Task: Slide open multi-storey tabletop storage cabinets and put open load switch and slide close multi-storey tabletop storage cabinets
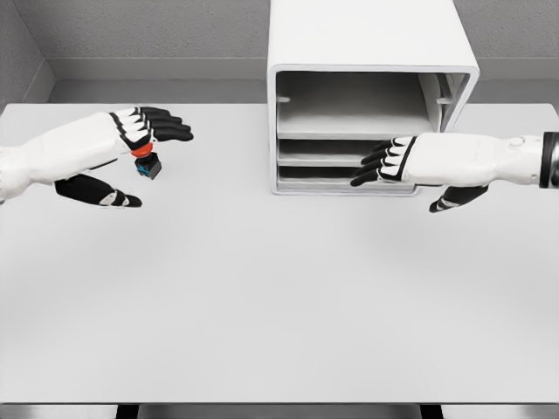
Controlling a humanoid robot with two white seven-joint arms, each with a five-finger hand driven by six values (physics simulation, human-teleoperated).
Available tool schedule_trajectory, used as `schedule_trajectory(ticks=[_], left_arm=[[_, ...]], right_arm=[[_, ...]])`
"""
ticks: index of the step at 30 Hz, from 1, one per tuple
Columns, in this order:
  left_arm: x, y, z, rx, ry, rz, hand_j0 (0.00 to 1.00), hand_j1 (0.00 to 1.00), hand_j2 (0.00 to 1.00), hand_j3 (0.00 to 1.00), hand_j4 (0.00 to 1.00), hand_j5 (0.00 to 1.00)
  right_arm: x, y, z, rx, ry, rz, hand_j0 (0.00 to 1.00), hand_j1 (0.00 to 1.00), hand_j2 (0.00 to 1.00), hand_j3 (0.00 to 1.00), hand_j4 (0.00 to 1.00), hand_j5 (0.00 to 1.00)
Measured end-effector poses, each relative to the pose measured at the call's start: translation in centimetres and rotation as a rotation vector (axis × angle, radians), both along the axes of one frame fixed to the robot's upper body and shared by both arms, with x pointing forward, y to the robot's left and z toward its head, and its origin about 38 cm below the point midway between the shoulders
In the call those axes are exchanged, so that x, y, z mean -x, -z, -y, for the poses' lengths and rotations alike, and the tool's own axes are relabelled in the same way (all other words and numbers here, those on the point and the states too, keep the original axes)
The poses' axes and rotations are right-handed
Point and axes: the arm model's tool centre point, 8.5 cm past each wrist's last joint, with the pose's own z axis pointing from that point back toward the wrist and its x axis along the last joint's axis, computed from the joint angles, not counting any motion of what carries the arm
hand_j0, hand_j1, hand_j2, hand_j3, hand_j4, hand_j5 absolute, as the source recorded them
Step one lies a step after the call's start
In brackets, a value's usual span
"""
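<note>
While the white humanoid left hand (131, 144) reached in from the left side, its black-tipped fingers (166, 125) stretched out flat and pointed toward the right, with the thumb hanging apart below. A small load switch (147, 162) with an orange-red cap and a dark blue-black body sat just under that hand's palm, touching it. Whether the hand truly gripped the switch or merely rested against it could not be told, since the fingers lay straight rather than wrapped about it. The switch sat over the left part of the plain white table (262, 305), well apart from the cabinet.

At the back of the table stood the white box-shaped multi-storey storage cabinet (371, 52), its front open, showing a tall upper compartment and two shallower tiers beneath.

From the right came the right hand (410, 161), held just before the cabinet's lower tiers. Its fingers were extended and close together, pointing left across the cabinet's front, thumb dropped below, and it held nothing.
</note>
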Motion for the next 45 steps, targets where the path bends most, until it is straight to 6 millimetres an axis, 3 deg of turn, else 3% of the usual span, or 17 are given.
schedule_trajectory(ticks=[8,11,15,18,27,31,40,45], left_arm=[[-1.6,1.3,-1.8,-0.230,-0.068,0.013,1.00,1.00,1.00,1.00,1.00,1.00],[-2.8,0.2,-3.4,-0.265,-0.116,0.024,1.00,1.00,1.00,1.00,1.00,1.00],[-5.9,-2.7,-5.9,-0.361,-0.222,0.080,1.00,1.00,1.00,1.00,1.00,1.00],[-7.2,0.5,-5.8,-0.358,-0.231,-0.006,1.00,1.00,1.00,1.00,1.00,1.00],[-11.9,4.9,-3.4,-0.286,-0.259,-0.139,1.00,1.00,1.00,1.00,1.00,1.00],[-12.7,8.0,-2.9,-0.291,-0.278,-0.208,1.00,1.00,1.00,1.00,1.00,1.00],[-13.7,9.3,-2.3,-0.289,-0.294,-0.239,1.00,1.00,1.00,1.00,1.00,1.00],[-14.2,9.2,-3.0,-0.325,-0.322,-0.237,1.00,1.00,1.00,1.00,1.00,1.00]], right_arm=[[-0.2,-0.2,-0.5,-0.065,0.000,0.020,1.00,1.00,1.00,1.00,1.00,1.00],[-0.5,-1.2,-0.7,-0.119,0.005,0.055,1.00,1.00,1.00,1.00,1.00,1.00],[-0.9,-1.6,-1.7,-0.119,-0.004,0.060,1.00,1.00,1.00,1.00,1.00,1.00],[-1.9,-1.4,-2.3,-0.091,0.044,0.038,1.00,1.00,1.00,1.00,1.00,1.00],[-5.6,-0.4,-2.4,-0.058,0.244,-0.049,1.00,1.00,1.00,1.00,1.00,1.00],[-6.3,-1.2,-2.7,-0.004,0.272,-0.065,1.00,1.00,1.00,1.00,1.00,1.00],[-6.6,-0.1,-3.7,0.001,0.294,-0.071,1.00,1.00,1.00,1.00,1.00,1.00],[-6.5,0.0,-4.2,-0.002,0.284,-0.071,1.00,1.00,1.00,1.00,1.00,1.00]])
